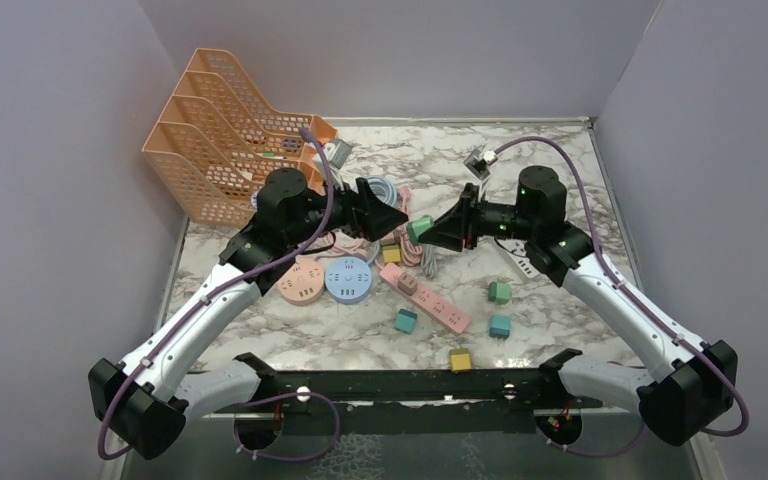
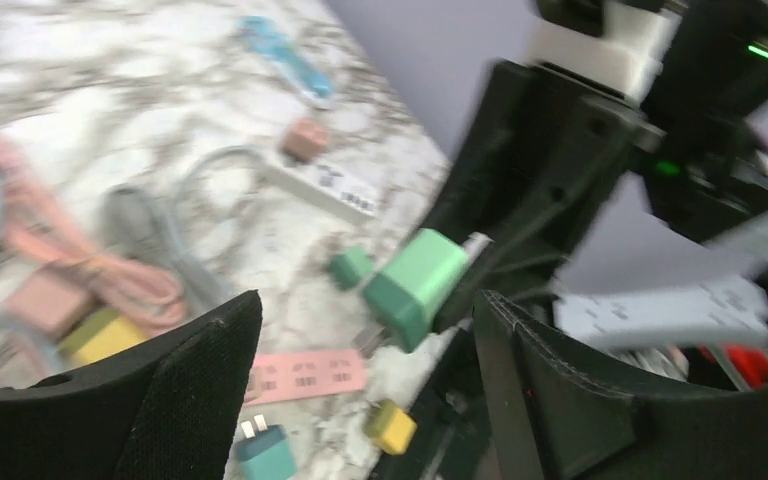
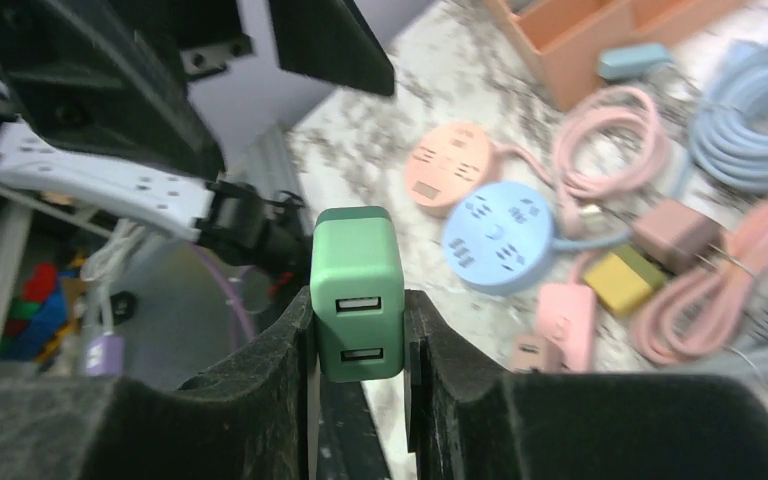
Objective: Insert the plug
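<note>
A green USB charger plug [image 3: 357, 290] sits pinched between my right gripper's [image 3: 357, 335] fingers, its two USB ports facing the camera. In the top view the right gripper [image 1: 430, 231] holds this plug [image 1: 418, 228] in the air over the middle of the table. My left gripper [image 1: 392, 216] is open and empty, pointing at the plug from the left, close to it. In the left wrist view the plug [image 2: 415, 285] hangs just beyond my open left gripper [image 2: 360, 370], apart from both pads. A pink power strip [image 1: 425, 297] lies on the table below.
A blue round socket [image 1: 349, 278] and a pink round socket [image 1: 300, 283] lie left of the strip, among pink and blue cables. Loose plugs lie around: teal [image 1: 406, 320], teal [image 1: 500, 326], green [image 1: 500, 292], yellow [image 1: 460, 360]. An orange file rack [image 1: 225, 130] stands at the back left.
</note>
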Robot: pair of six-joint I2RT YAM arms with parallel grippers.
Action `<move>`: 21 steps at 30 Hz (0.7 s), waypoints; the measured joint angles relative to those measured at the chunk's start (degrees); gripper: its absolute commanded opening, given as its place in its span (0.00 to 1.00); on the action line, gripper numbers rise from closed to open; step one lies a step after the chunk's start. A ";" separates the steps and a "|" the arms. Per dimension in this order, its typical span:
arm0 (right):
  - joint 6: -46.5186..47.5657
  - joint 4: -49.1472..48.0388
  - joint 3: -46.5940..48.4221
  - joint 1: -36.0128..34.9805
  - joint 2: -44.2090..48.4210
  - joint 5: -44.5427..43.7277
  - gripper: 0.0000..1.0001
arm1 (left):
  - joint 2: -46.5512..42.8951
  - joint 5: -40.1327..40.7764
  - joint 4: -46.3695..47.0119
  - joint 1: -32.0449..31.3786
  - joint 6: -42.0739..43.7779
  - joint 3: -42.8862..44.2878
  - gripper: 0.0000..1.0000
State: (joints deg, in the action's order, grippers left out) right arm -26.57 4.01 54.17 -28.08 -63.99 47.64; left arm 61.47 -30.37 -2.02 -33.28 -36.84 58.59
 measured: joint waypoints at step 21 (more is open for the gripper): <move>18.95 23.12 -7.80 -4.94 -4.11 -28.00 0.01 | -4.20 44.35 -23.12 0.04 6.60 -4.02 0.80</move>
State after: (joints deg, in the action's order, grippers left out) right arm -7.62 27.14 46.37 -33.01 -68.10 19.64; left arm 57.28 13.98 -25.15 -33.23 -30.24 54.57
